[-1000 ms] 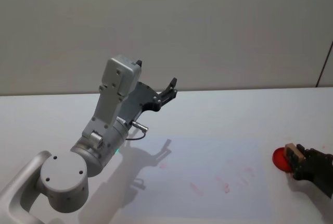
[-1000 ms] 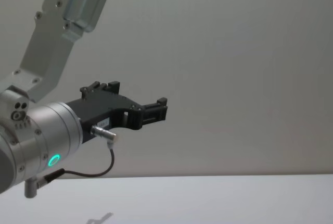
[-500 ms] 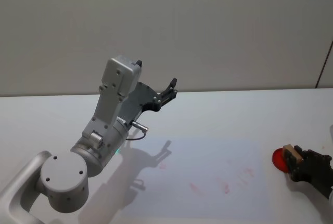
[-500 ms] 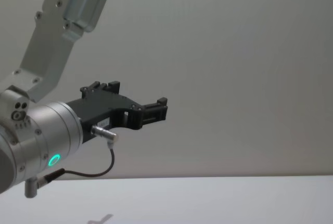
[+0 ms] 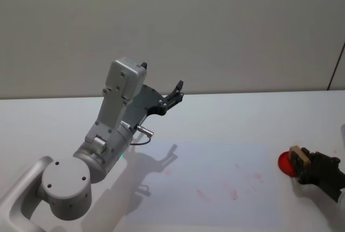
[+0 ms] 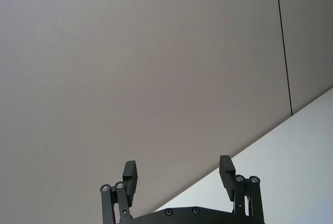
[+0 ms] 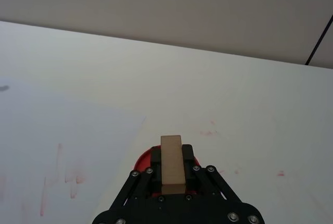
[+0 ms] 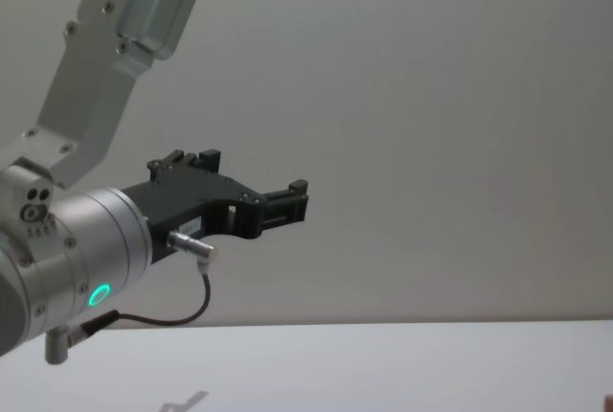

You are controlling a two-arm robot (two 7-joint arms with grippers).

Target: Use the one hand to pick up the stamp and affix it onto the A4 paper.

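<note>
The right gripper (image 7: 171, 153) clamped the stamp (image 7: 171, 165), long axis along its fingers, red part down. The left gripper (image 6: 177, 174), raised, stood with jaws apart.

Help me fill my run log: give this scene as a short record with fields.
right gripper: shut on the stamp, just past the paper's right edge
stamp: wooden block between the fingers, red part beneath
paper: lies flat, faint red marks on it
left gripper: open, raised above the paper's left side, idle
stamp touching down: cannot tell
</note>
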